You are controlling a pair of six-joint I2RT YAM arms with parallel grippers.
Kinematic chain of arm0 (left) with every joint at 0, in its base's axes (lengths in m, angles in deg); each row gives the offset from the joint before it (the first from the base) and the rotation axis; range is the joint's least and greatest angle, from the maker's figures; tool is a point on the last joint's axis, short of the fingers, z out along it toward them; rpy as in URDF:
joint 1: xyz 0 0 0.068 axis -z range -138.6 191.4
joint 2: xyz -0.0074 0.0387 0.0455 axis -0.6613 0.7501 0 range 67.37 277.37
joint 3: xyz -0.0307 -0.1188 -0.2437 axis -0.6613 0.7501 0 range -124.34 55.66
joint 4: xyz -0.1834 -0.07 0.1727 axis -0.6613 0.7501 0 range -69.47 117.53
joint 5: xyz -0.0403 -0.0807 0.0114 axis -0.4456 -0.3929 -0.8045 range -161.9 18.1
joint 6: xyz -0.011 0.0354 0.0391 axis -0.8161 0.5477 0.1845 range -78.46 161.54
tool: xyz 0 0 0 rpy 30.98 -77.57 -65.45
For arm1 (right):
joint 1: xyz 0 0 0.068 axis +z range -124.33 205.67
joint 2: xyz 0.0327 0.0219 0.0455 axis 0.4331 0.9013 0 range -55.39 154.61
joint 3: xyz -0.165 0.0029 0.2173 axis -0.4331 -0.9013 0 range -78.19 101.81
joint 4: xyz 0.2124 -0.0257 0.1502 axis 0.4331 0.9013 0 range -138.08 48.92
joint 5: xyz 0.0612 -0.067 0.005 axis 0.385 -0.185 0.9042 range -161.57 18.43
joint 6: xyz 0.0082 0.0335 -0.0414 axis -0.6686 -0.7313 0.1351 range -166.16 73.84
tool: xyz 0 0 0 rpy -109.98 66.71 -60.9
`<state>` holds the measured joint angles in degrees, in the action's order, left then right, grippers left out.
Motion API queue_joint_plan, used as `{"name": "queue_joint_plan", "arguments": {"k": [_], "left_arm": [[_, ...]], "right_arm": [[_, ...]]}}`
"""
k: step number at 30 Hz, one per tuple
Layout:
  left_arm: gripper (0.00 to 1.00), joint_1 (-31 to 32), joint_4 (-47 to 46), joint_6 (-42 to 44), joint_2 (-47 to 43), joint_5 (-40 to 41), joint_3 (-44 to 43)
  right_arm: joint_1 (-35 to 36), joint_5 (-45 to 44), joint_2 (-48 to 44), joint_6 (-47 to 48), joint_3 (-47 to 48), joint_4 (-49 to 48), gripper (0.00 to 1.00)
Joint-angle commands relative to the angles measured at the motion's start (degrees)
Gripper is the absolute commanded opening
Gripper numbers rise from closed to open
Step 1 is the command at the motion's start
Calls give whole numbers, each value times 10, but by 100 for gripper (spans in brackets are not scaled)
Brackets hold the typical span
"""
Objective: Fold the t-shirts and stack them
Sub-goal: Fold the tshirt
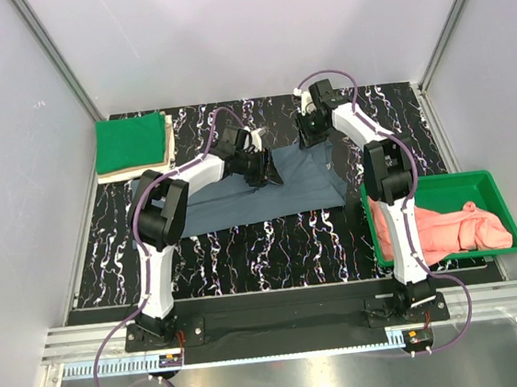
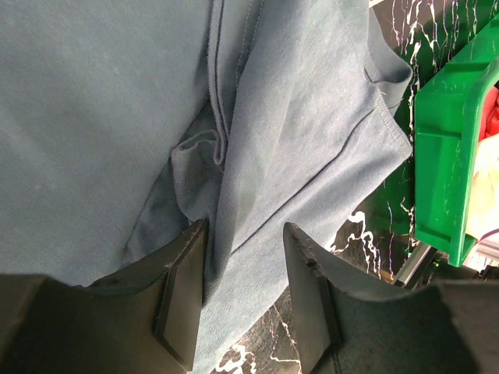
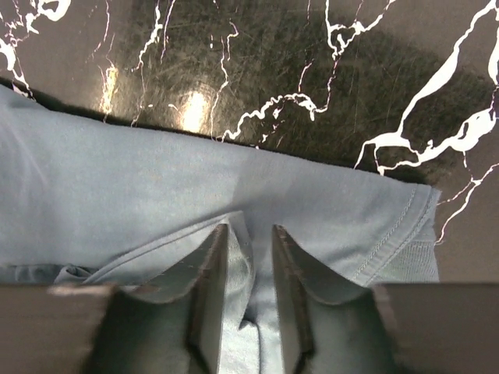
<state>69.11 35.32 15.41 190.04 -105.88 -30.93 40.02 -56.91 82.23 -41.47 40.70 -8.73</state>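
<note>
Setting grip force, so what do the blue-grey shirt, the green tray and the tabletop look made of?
Blue-grey shirt: soft matte knit cloth, probably cotton; it wrinkles and has stitched hems. Green tray: rigid, glossy plastic with a moulded rim. Tabletop: hard, shiny black with white veins; stone or laminate, cannot tell.

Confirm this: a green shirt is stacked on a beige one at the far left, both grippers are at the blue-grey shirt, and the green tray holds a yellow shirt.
Not quite: the green tray holds a salmon-pink shirt, not a yellow one; the top external view shows it. The rest stands.
</note>
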Motion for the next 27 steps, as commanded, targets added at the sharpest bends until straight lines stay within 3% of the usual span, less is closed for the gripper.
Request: {"name": "queue_joint_plan", "arguments": {"k": [1, 3, 4, 6, 11, 17, 23, 27], "left_arm": [[47, 5, -21, 7, -34, 5, 5], [47, 6, -22, 6, -38, 10, 5], [47, 6, -21, 6, -38, 9, 7], [47, 7, -21, 4, -41, 15, 7], [47, 8, -22, -1, -62, 36, 19], [49, 9, -21, -11, -106, 89, 48], [55, 2, -6, -25, -168, 200, 73], [56, -21, -12, -49, -176, 172, 65]], "right_arm": [[-3, 11, 6, -1, 37, 7, 34], [-3, 21, 8, -4, 43, 7, 24], [-3, 26, 9, -6, 45, 7, 10], [-3, 29, 7, -12, 49, 7, 0], [-1, 46, -45, -37, 28, -18, 0], [-1, 47, -127, -68, -73, -114, 0], [-1, 84, -206, -79, -227, -234, 0], [-1, 91, -248, -75, -290, -306, 0]]}}
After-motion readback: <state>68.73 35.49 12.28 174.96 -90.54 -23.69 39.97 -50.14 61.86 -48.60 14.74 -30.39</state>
